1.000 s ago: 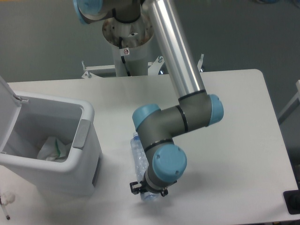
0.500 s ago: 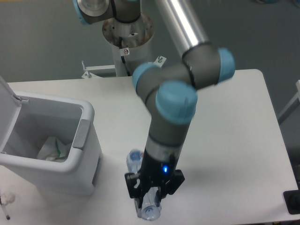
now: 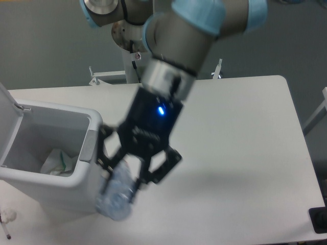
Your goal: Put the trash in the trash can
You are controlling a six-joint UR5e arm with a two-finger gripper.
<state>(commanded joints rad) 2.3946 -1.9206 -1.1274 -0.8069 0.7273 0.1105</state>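
Gripper [image 3: 124,172] close to the lens and large in view, a blue light lit on its black body. Its fingers [image 3: 155,171] are closed around a clear plastic bottle [image 3: 116,196], holding it off the table [image 3: 245,153]. Bottle is blurred; it hangs tilted, lower end toward the table's front edge, upper part hidden between the fingers. Cap and label cannot be made out.

Bottle sits in front of the near right corner of the white trash can [image 3: 61,158], overlapping the can's front wall in the view; whether it touches the wall I cannot tell. It is outside the can, held high above the table.

Trash can stands at the left side of the table, near the left edge. White lid [image 3: 7,97] hinged up at the far left. Grey latch [image 3: 89,145] on the wall facing the gripper. Inside, on the bottom, a crumpled white paper carton [image 3: 57,161] with green print.

Arm's grey wrist [image 3: 179,30] with blue joint caps fills the top of the view; its mounting post [image 3: 140,43] stands behind the table's back edge.
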